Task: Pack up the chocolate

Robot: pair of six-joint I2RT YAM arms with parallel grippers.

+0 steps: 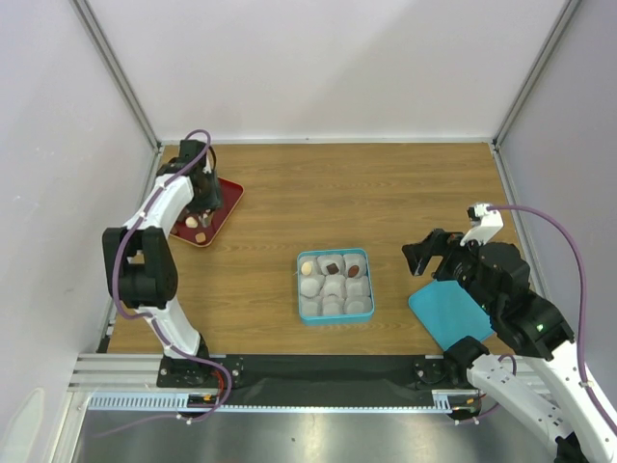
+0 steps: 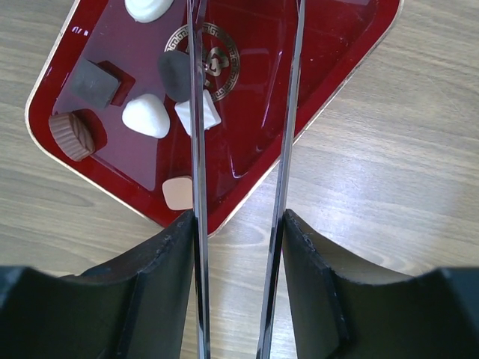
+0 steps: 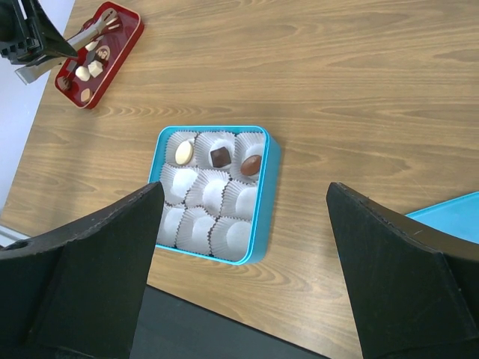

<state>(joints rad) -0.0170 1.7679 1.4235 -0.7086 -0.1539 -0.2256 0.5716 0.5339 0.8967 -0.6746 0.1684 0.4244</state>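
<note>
Biggest risk I see: the left gripper (image 2: 239, 228) is pinching a pair of thin metal tongs (image 2: 293, 112), and the tong tips run out past the top of the wrist view, so I can't tell if they're lined up on anything. The blades stand apart over the glossy dark red rectangular tray (image 2: 314, 67), and the pieces there sit close together. A squeeze could nudge a neighbour or pop a smooth rounded one sideways. It's also a fair carry to the box, so a weak pinch probably means a drop on the wooden table (image 1: 386, 193)

The right gripper (image 1: 426, 256) is spread wide with nothing in it, off to the right of the box

Containers: the red tray has 7 small bite-sized chocolates (image 2: 146, 116) by my count, a mix of white, dark, brown and tan. The square teal box (image 3: 267, 196) holds 9 white crinkled paper cups (image 3: 217, 232), 3 by 3. The far row has all 3 filled (cream oval, dark square, brown oval) and the other 6 are empty. The flat teal lid (image 1: 445, 313) lies on the table right of the box
</note>
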